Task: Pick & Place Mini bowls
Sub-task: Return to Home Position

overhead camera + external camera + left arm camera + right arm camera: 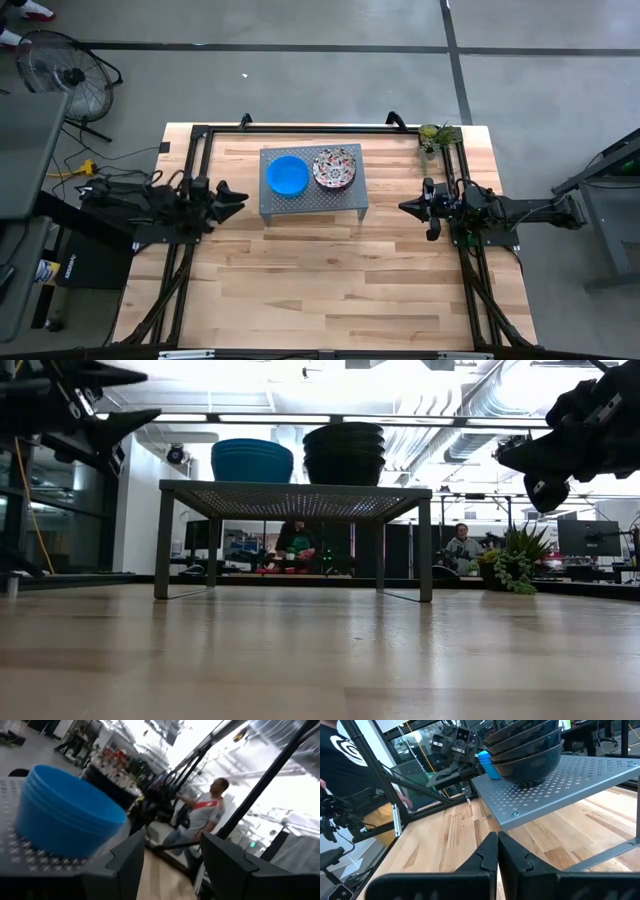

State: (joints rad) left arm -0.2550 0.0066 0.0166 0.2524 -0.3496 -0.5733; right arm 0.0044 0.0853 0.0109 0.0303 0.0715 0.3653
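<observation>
High view: the blue mini bowls [287,176] and the floral white mini bowls [334,168] sit stacked side by side atop the grey perforated stand [312,205]. Left of it the left gripper [236,199] hangs empty, fingers parted; right of it the right gripper [407,207] is closed on nothing.

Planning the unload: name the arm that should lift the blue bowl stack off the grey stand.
Probably left. The stack of plain blue bowls sits on the left half of the grey perforated stand, nearest the open left claw; the white floral-patterned bowl stack lies between it and the shut right claw.
</observation>
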